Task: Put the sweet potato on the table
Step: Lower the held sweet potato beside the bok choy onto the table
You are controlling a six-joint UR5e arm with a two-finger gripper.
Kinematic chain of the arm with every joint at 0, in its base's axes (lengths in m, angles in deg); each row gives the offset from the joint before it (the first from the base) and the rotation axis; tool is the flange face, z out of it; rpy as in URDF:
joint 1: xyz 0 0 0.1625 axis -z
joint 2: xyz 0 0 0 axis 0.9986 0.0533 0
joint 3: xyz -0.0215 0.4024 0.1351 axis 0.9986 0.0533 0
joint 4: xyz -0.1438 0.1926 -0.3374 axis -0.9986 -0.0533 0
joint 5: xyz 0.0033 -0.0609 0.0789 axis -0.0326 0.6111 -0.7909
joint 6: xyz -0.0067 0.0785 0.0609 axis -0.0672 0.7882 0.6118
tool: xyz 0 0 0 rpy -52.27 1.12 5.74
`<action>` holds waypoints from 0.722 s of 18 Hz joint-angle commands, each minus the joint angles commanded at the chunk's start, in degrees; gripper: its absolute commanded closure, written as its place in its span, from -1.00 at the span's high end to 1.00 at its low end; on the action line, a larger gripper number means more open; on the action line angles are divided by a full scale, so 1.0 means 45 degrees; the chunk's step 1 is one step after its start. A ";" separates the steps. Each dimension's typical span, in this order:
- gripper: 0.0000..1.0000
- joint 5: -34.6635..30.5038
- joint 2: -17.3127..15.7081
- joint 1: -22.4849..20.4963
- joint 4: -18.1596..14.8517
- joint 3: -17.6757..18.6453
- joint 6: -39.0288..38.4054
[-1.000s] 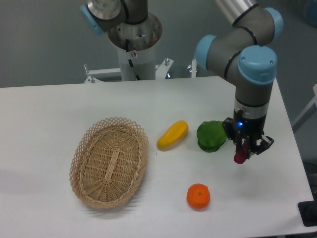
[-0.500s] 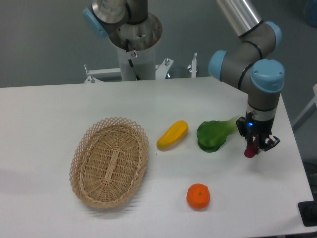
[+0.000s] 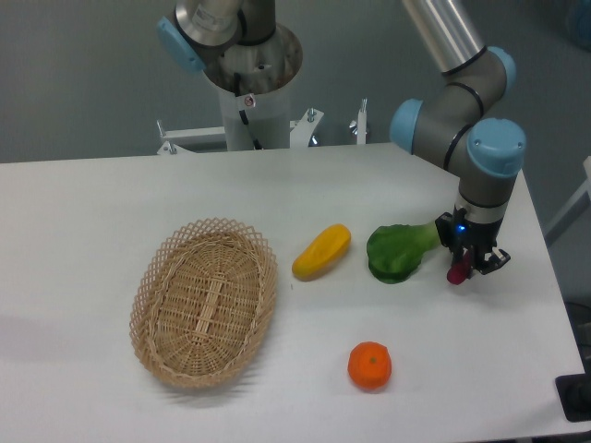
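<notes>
Your sweet potato [image 3: 457,274] hangs upright in the gripper [image 3: 469,265], jaws pinching it, low over the table [image 3: 92,203] near the right edge. Just left of it lies a green vegetable [image 3: 397,251], then a yellow fruit [image 3: 322,251]. You have 1 orange [image 3: 369,365] nearer the front and a basket [image 3: 204,301] at left.

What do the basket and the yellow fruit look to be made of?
The basket looks like woven wicker: tan strands in an open lattice with a looped rim. The yellow fruit looks like smooth molded plastic or rubber with an even colour and a soft sheen; which of the two cannot be told.
</notes>
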 joint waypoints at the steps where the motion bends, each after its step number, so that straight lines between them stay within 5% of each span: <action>1: -0.28 0.0000 0.0000 -0.0019 0.0000 0.0000 0.0000; 2: -0.10 0.0019 0.0000 0.0000 0.0000 -0.0019 -0.0058; 4: 0.85 0.0039 0.0019 -0.0019 0.0019 -0.0136 -0.0117; 5: 1.00 0.0020 0.0020 0.0000 0.0020 -0.0175 -0.0156; 13: 1.00 -0.0039 -0.0486 0.0039 -0.0039 -0.0546 -0.1657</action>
